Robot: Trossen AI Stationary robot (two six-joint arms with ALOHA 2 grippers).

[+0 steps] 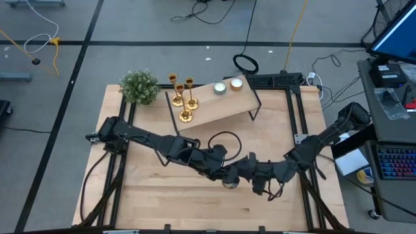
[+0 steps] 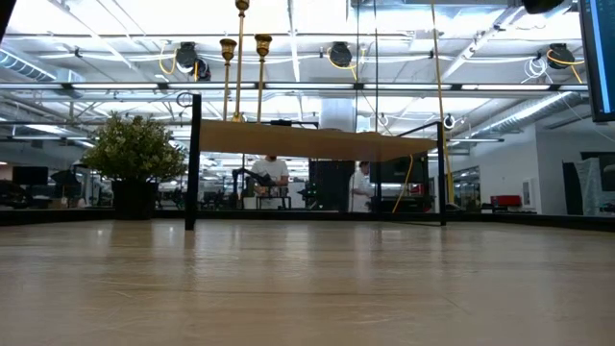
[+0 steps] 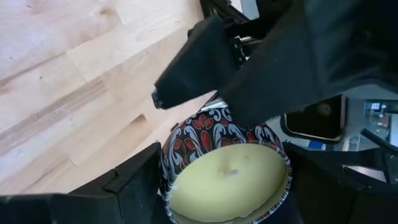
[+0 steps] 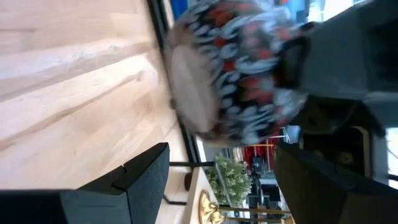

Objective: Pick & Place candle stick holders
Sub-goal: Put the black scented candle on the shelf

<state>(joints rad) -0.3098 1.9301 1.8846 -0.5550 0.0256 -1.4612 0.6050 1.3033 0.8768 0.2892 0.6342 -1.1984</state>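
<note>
Three gold candle stick holders (image 1: 182, 96) upright, clustered on raised wooden shelf's (image 1: 221, 107) left end

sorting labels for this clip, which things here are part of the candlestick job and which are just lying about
Job:
- three gold candlesticks, standing on the shelf
- left claw, shut on the patterned candle
- right claw, open beside that candle

Lying about:
- two tealights on the shelf
- plant
- black ring behind the table
</note>
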